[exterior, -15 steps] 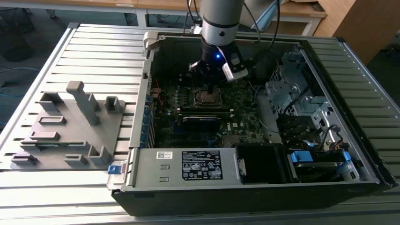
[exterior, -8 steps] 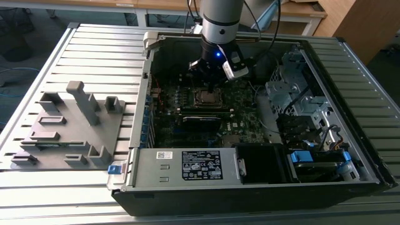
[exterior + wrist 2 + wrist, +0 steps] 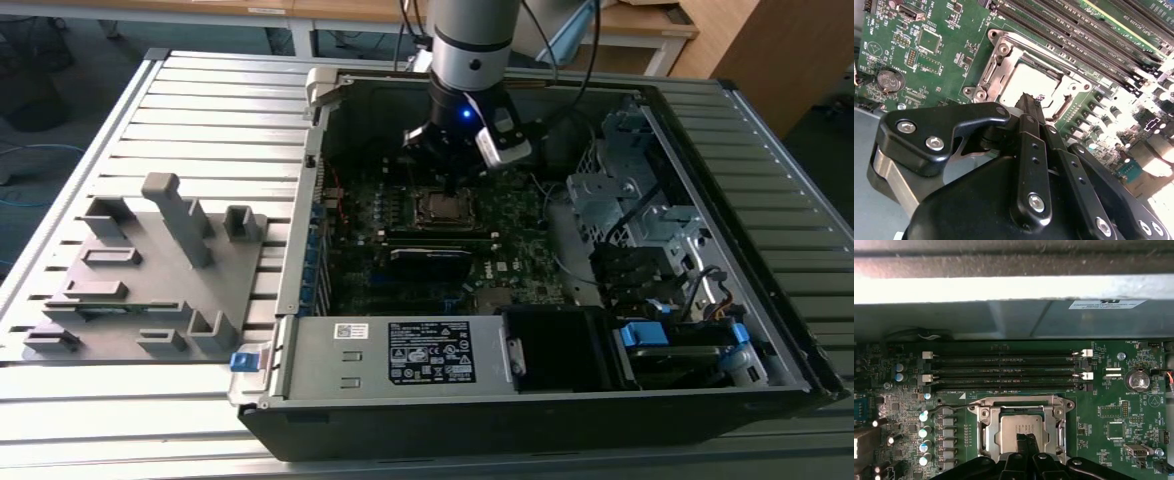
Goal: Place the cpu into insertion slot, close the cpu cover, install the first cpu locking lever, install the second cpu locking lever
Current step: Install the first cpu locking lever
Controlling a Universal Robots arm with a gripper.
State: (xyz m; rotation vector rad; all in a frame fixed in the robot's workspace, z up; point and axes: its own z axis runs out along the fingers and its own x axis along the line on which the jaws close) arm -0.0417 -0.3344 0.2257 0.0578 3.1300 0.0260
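Tool point(image 3: 1025, 440) closed, fingertips pressed together, nothing seen between them. Its tips stood over the cpu point(image 3: 1009, 427); we could not tell whether they touched. The cpu lay flat within the cut-out of the cpu cover point(image 3: 985, 432), which sat level around it. Beyond, on the green motherboard point(image 3: 1114, 410), we recorded the memory slots point(image 3: 1004, 367), then the case wall point(image 3: 954, 320).
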